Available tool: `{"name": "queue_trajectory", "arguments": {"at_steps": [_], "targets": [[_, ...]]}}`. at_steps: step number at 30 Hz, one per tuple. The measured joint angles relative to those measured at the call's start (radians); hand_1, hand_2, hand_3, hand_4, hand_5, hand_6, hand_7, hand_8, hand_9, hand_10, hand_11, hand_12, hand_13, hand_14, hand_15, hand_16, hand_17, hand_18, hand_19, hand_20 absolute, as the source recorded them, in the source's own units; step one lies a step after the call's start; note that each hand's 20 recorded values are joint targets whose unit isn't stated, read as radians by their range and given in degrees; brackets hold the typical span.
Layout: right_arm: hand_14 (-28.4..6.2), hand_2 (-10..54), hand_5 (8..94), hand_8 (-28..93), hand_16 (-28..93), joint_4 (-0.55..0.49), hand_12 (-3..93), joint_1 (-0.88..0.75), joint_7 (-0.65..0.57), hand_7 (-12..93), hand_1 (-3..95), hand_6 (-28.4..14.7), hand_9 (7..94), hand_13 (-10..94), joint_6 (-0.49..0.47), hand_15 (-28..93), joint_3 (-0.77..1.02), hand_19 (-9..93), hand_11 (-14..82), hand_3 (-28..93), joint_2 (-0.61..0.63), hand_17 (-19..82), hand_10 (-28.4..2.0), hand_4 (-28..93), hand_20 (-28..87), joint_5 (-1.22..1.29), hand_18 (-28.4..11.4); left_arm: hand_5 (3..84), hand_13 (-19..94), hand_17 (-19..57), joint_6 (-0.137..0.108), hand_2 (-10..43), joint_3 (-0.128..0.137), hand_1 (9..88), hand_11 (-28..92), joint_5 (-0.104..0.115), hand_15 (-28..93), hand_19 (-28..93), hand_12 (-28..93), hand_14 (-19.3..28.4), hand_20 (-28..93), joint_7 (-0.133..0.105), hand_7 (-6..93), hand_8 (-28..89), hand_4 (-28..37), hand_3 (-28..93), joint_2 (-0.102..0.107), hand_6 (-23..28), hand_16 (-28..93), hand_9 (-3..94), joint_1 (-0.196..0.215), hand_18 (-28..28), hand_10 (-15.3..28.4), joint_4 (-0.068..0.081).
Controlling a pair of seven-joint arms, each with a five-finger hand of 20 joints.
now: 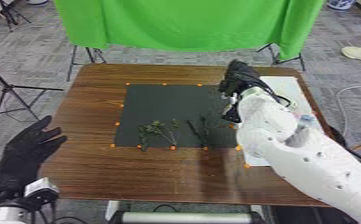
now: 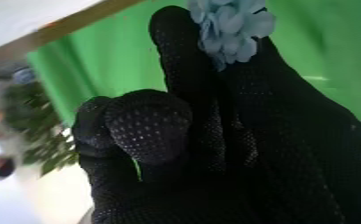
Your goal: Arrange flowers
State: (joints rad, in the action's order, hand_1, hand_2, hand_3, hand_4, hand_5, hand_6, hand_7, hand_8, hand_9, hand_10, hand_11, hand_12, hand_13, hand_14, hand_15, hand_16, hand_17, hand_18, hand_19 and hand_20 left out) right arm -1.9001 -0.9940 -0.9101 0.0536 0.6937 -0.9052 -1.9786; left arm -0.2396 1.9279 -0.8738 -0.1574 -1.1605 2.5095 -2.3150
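In the head view my right hand (image 1: 240, 79) is over the right edge of the black mat (image 1: 172, 107), near its back corner. The right wrist view shows my right hand (image 2: 181, 110) with some fingers curled and a pale blue flower (image 2: 232, 30) pinched at the fingertips. Several dark green stems (image 1: 161, 131) lie on the front part of the mat. My left hand (image 1: 25, 150) is off the table's left edge, its fingers straight and holding nothing.
Brown wood of the table (image 1: 88, 160) surrounds the mat, which has small orange markers along its edges. A white sheet (image 1: 283, 87) lies along the right side, partly under my right arm. A green cloth (image 1: 176, 25) hangs behind the table.
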Motion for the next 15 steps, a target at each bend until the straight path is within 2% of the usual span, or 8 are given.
{"name": "queue_trajectory", "arguments": {"at_steps": [5,9,12,15], "targets": [[-5.0,-9.5,81.2,4,19,0.009,34.5,0.042,0.077,36,56.7,-2.0,93.7,85,-0.046,71,-0.055,93,16.6,84,-0.124,45,-8.5,-28,39,0.009,-25.7,34.6,25,-11.5,-0.005,5.0,0.024,23.7,29,-0.001,53,57,10,26.7,4,0.001,15.4,-10,-21.4,81,-0.021,8.6,-9,34.3,0.014,23.6,20.1,-0.006],[-5.0,-9.5,81.1,4,19,0.042,34.6,0.079,0.122,37,56.6,-1.8,93.7,85,-0.057,71,-0.144,93,16.5,84,-0.231,44,-8.5,-28,39,-0.01,-25.5,34.6,25,-11.5,-0.007,4.9,0.028,23.7,29,-0.002,53,57,10,26.6,4,0.003,15.4,-10,-21.4,81,-0.035,8.6,-9,34.2,0.015,23.6,20.1,-0.006],[-5.0,-9.5,80.8,4,19,0.087,34.4,0.099,0.14,37,56.5,-1.7,93.7,85,-0.046,71,-0.212,93,16.6,84,-0.309,44,-8.5,-28,39,-0.04,-25.5,34.6,25,-11.6,-0.005,5.0,0.027,23.7,29,-0.004,53,57,10,26.7,4,0.006,15.3,-10,-21.5,81,-0.037,8.7,-9,34.3,0.004,23.7,20.2,0.001],[-5.0,-9.5,80.7,4,19,0.144,34.4,0.105,0.159,37,56.4,-1.5,93.7,85,-0.02,71,-0.258,93,16.5,84,-0.382,44,-8.4,-28,39,-0.059,-25.4,34.6,25,-11.6,-0.002,5.0,0.021,23.7,29,-0.006,53,57,10,26.7,4,0.016,15.2,-10,-21.4,81,-0.037,8.7,-9,34.3,-0.025,23.7,20.2,0.016]]}}
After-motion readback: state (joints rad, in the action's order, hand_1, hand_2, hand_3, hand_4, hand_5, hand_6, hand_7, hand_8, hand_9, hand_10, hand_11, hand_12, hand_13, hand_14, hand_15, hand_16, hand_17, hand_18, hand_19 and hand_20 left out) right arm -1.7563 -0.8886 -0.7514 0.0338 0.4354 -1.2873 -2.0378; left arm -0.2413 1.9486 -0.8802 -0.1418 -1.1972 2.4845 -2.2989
